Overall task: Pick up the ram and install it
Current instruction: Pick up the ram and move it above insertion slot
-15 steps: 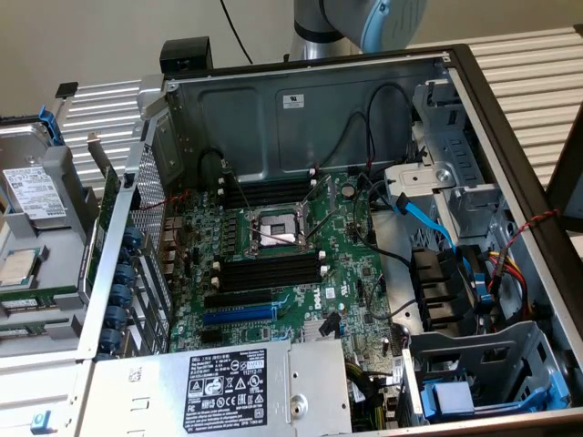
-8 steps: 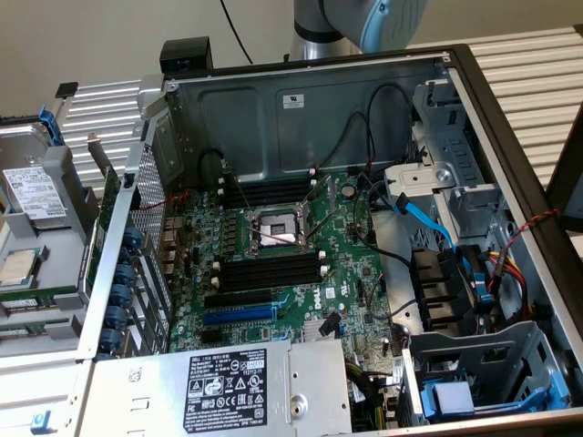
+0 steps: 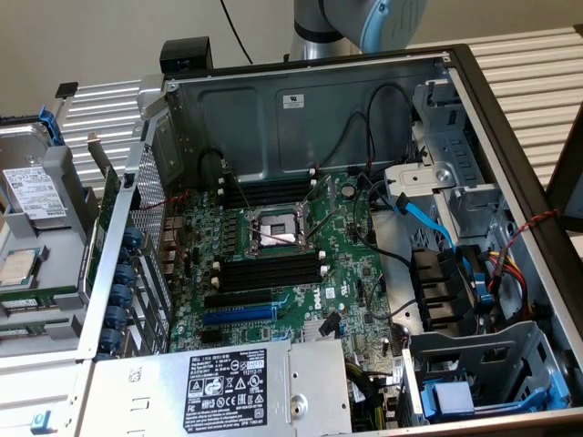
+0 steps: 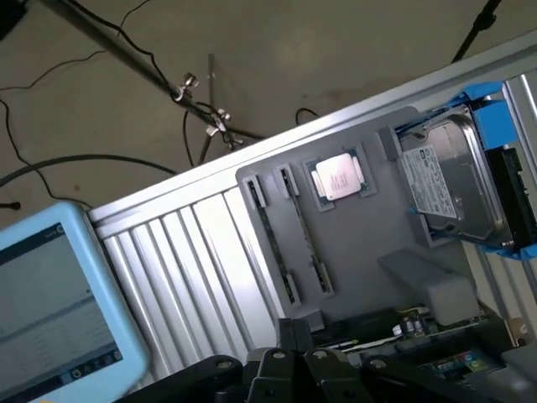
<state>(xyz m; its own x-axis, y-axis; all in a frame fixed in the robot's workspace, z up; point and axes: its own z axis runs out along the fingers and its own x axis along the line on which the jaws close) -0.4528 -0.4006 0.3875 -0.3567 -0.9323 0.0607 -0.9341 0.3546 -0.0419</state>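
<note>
Two ram sticks stand on edge in a grey holder tray [image 4: 369, 235]: one ram stick [image 4: 275, 245] and a second ram stick [image 4: 307, 237] beside it, each a thin green strip. My gripper [image 4: 295, 336] hangs above and apart from the tray, its dark fingertips together with nothing between them. In the exterior view the tray [image 3: 55, 182] sits at the left outside the case, with a green ram edge [image 3: 41, 294] showing. Only the arm [image 3: 355, 23] shows there; the gripper is out of frame. The motherboard's black ram slots [image 3: 269, 270] lie in the open case.
A CPU [image 4: 338, 178] and a hard drive [image 4: 449, 185] in a blue bracket share the tray. A light-blue tablet [image 4: 50, 311] lies beside the ribbed table. In the case are the CPU socket [image 3: 273, 232], blue expansion slot [image 3: 239, 315], power supply [image 3: 228, 387] and cables.
</note>
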